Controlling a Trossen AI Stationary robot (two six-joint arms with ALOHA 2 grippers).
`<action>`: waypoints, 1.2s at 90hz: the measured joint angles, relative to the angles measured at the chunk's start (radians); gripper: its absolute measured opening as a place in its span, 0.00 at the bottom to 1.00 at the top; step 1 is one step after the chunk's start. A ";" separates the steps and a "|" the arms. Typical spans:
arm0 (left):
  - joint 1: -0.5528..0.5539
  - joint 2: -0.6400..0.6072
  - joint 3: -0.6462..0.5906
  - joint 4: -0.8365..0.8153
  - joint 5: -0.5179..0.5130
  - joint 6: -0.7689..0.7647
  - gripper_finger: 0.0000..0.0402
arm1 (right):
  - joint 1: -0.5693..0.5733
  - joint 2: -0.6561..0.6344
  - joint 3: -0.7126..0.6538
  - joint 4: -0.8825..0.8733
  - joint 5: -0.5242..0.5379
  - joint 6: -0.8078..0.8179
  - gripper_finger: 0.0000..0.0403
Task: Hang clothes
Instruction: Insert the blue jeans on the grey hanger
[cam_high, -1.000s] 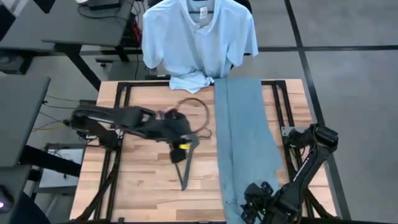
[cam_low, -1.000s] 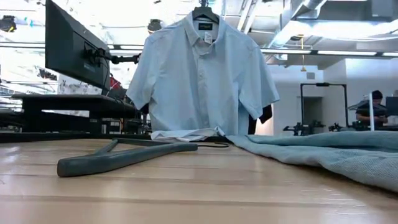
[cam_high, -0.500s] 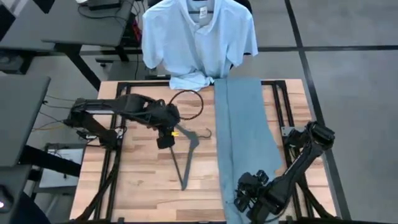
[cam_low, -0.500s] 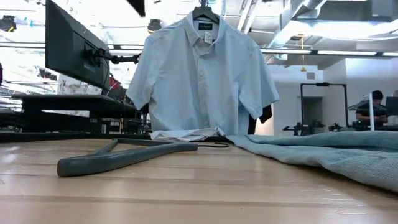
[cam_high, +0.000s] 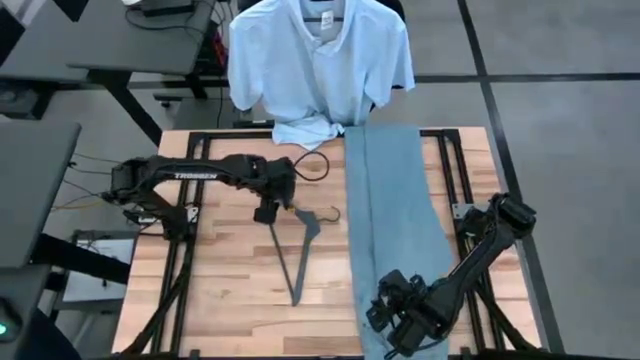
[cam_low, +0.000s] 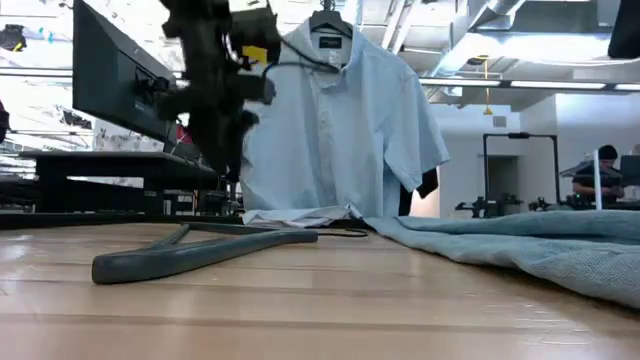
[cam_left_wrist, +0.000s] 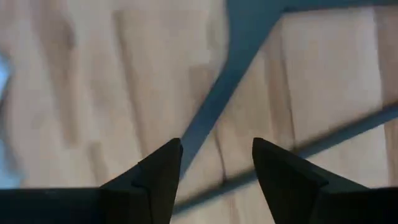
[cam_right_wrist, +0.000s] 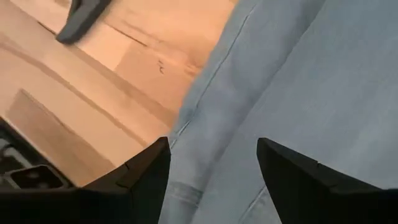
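Observation:
A pale blue collared shirt (cam_high: 320, 60) hangs on a hanger beyond the table's far edge, and its hem rests on the table edge (cam_low: 300, 215). Light blue jeans (cam_high: 395, 210) lie flat along the table's right half. A grey hanger (cam_high: 298, 250) lies flat on the wood left of them. My left gripper (cam_left_wrist: 216, 146) is open and hovers above the hanger's hook end (cam_left_wrist: 249, 31) without touching it. My right gripper (cam_right_wrist: 212, 144) is open above the jeans' near end (cam_right_wrist: 280, 74) and touches nothing.
The table (cam_high: 220, 290) is a wooden top on a black frame. A cable loop (cam_high: 312, 165) from the left arm hangs over the far middle. Desks and a monitor (cam_low: 115, 80) stand beyond the far left, and a person (cam_low: 600, 175) sits far off.
My left gripper has gone toward the table's far edge and a little left, over the hanger's hook end, and has come down into the low view. My right gripper has gone a little toward the left over the jeans. The hanger and the jeans have kept still.

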 joint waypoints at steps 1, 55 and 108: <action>0.002 0.004 -0.006 0.010 0.006 0.006 0.45 | 0.000 0.000 0.000 0.004 0.000 0.001 0.57; 0.016 0.153 -0.018 0.110 -0.030 0.051 0.45 | -0.030 0.000 0.000 0.130 -0.030 0.032 0.57; 0.034 0.244 -0.022 0.235 0.116 0.119 0.45 | -0.059 0.001 0.000 0.134 -0.030 0.013 0.57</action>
